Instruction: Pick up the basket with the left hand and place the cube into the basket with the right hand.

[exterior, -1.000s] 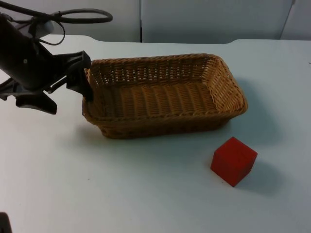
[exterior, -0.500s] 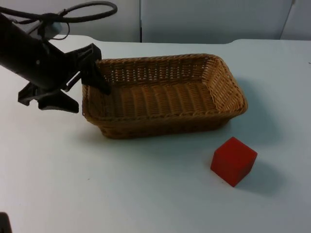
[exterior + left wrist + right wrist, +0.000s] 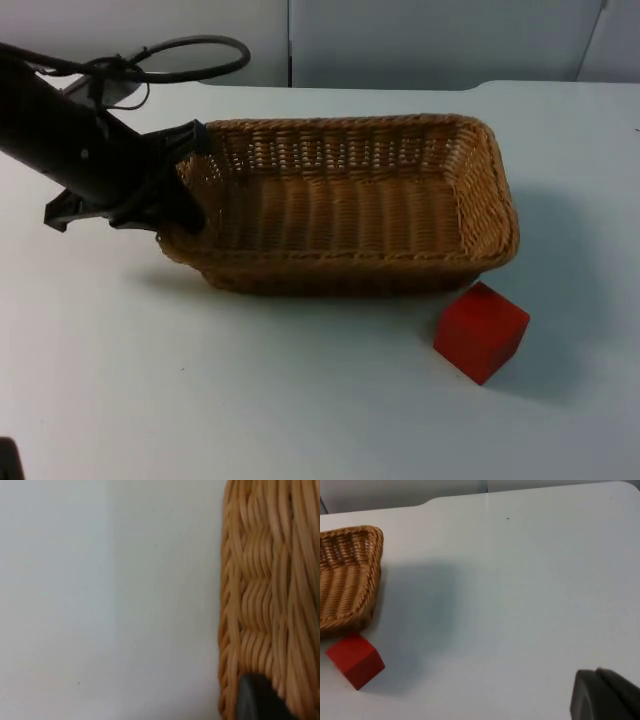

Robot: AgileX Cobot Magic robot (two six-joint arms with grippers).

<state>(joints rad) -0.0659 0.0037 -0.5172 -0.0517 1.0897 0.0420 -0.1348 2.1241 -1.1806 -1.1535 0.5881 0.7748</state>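
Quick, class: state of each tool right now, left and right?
Left tool: shut on the basket, gripping its left end rim.
Right tool: over the white table, away from the red cube; shut, holding nothing.

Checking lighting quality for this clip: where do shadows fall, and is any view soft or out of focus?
Top view: wicker basket and red cube throw soft shadows toward the right. Right wrist view: a broad basket shadow on the table. Left wrist view: the weave is close and soft, the black fingertip blurred.
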